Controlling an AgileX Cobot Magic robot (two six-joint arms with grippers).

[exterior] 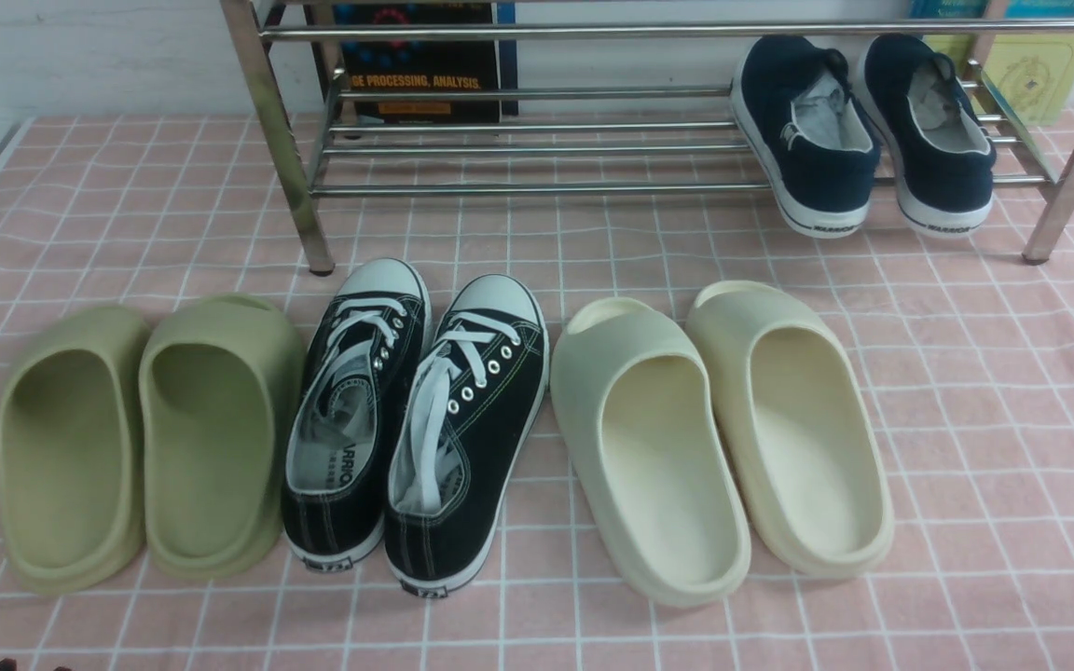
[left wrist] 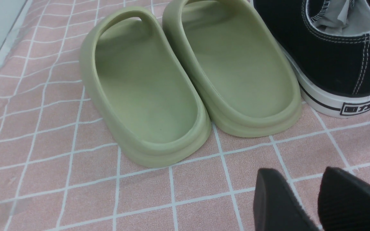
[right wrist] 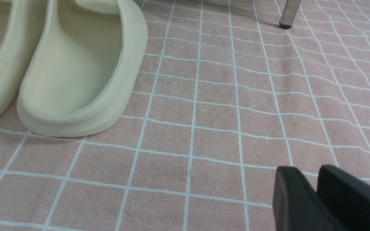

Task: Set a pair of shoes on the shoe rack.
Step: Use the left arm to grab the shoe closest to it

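Standing by, I judged the job barely begun: the sneakers (exterior: 425,438) lay on the table (exterior: 966,419), just in front of the rack (exterior: 537,188) near its left leg, toes toward it and touching one another. Nothing of that pair was on a shelf yet, so the step in hand looked like the reach toward a first grasp.

The left tool (left wrist: 302,171) hung low over the cloth, on the side of the shoe row away from the rack. Its fingers were parted and held nothing, and a sneaker heel lay just ahead of it. The right tool (right wrist: 308,168) hung low too, its fingers close together with nothing between them. I could not tell whether it was fully clenched.

The next move seemed to call for a wide enough opening and a grip on a heel or side wall. Each sneaker then had to be carried under the rack's top bar onto the bare rods.

The olive slides (exterior: 211,438), in front of the rack beyond its left leg, pressed against one sneaker. The cream slides (exterior: 649,447), in front of the rack's middle, crowded the other, leaving little finger room. Navy shoes (exterior: 817,140) took the lower shelf's right end, and a book (exterior: 416,65) stood behind the rack.
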